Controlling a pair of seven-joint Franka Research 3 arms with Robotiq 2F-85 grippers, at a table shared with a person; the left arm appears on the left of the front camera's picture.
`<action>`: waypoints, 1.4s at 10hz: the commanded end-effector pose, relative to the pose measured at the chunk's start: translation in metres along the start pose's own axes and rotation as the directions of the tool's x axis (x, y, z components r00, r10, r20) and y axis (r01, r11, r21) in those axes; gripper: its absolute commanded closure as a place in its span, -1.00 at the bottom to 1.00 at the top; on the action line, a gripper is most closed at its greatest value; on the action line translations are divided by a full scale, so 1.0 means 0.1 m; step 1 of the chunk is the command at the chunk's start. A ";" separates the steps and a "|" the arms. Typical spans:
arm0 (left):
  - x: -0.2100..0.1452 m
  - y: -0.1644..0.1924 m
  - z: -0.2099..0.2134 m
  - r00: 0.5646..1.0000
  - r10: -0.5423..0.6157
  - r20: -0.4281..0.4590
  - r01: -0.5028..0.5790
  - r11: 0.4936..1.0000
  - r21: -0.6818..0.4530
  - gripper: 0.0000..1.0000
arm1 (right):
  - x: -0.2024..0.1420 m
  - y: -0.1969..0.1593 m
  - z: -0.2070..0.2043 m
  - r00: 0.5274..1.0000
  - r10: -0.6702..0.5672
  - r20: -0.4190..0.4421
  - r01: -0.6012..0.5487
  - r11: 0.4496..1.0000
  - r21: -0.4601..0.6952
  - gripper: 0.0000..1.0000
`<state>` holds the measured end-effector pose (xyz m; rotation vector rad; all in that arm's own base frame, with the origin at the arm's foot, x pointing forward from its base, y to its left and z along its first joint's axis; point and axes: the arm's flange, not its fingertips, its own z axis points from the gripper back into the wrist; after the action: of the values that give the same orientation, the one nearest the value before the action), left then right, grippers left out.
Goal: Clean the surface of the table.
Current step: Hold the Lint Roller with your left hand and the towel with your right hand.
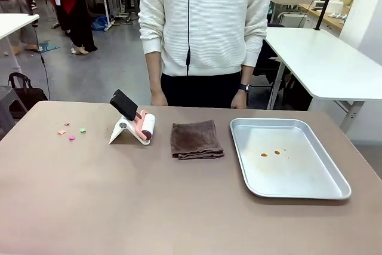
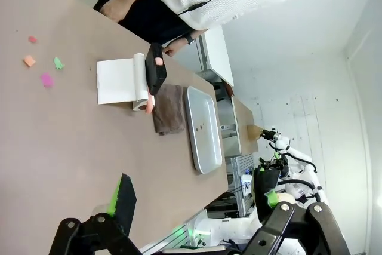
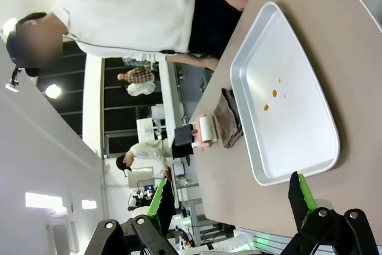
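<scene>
Taupe counter (image 1: 119,207) under the lint roller (image 1: 145,126): not cleaned yet.
We see paper scraps (image 1: 71,131) left of roller, cloth (image 1: 196,140) & steel tray (image 1: 298,171) to its right, untouched; left gripper (image 2: 194,198) & right gripper (image 3: 230,198) wide open, empty. Whole job's left, we reckon.

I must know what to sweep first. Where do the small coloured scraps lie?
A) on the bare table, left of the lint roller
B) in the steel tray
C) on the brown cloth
A: the scraps lie on the bare table, left of the lint roller; the tray holds orange spots instead.
</scene>
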<state>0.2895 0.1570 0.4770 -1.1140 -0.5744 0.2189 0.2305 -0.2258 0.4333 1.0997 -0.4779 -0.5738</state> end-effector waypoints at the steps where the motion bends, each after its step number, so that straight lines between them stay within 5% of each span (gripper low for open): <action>1: -0.01 0.00 0.01 0.999 -0.031 0.008 0.032 0.999 -0.019 -1.00 | 0.00 0.04 0.04 1.000 0.016 0.009 -0.016 1.000 0.021 -1.00; 4: -0.01 -0.01 0.03 1.000 -0.006 -0.001 0.006 1.000 0.002 -1.00 | -0.01 0.03 0.03 1.000 0.003 -0.001 -0.003 1.000 -0.008 -1.00; 7: 0.39 -0.45 -0.35 0.963 -0.213 -0.162 0.215 0.977 -0.005 -1.00 | -0.28 0.83 -0.61 0.968 0.250 -0.004 -0.235 0.903 -0.360 -1.00; 9: 0.68 -0.79 -0.85 0.908 -0.293 -0.301 0.301 0.953 -0.019 -1.00 | -0.41 1.37 -1.23 0.904 0.407 -0.132 -0.424 0.811 -0.403 -1.00; 11: 0.77 -1.06 -1.45 0.880 -0.256 -0.401 0.295 0.955 0.039 -1.00 | -0.55 1.73 -1.87 0.832 0.495 -0.250 -0.553 0.712 -0.433 -1.00; 14: 0.71 -1.20 -2.37 0.763 -0.222 -0.607 0.366 0.922 0.123 -1.00 | -0.87 1.99 -2.85 0.758 0.527 -0.384 -0.649 0.670 -0.361 -1.00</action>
<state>0.4504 -0.0443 0.5305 -0.8311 -0.2276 -0.3004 0.3531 0.0825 0.5059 0.4609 -0.4334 0.0588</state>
